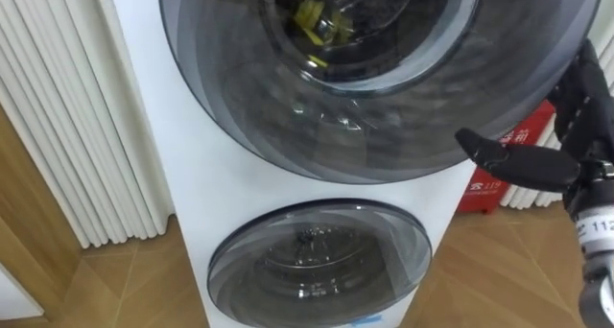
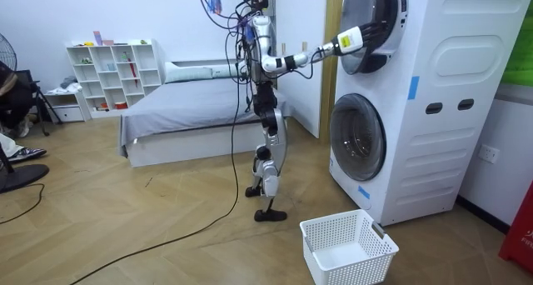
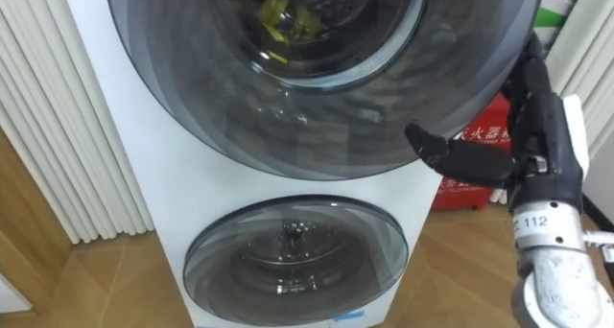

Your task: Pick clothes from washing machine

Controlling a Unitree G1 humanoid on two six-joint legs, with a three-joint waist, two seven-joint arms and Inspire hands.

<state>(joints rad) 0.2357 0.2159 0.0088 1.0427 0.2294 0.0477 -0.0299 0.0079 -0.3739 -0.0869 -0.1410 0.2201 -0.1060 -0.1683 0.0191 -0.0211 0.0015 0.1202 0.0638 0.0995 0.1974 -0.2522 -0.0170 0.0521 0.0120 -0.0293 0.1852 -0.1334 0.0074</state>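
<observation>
Clothes (image 1: 315,26) glimpsed as one crumpled yellow-green bundle through the glass of the upper door (image 1: 384,112), lying in the upper drum of the stacked washing machine (image 1: 211,175); not yet taken hold of. Right hand (image 3: 539,146) at the door's right edge, thumb spread wide toward the glass, fingers laid long against the rim, pinching nothing. Door latched or just off its seat: cannot tell. Lower door (image 1: 321,266) shut, no cloth made out behind it. In the room view, standing upright close before the machine with that arm raised to the upper door; white laundry basket (image 2: 366,264) on the floor just beside the machine's foot, well below the drum.

Probably soft, limp and light, heavier and clingy if damp. No danger of breakage, but apt to drape, stretch and snag on the door seal or the drum's lip. No firm spot to aim for. Best, after swinging the door clear, to reach deep, gather a thick fold at the bundle's middle between thumb and fingers instead of a loose corner, and draw out slowly to bring trailing ends along without catching
</observation>
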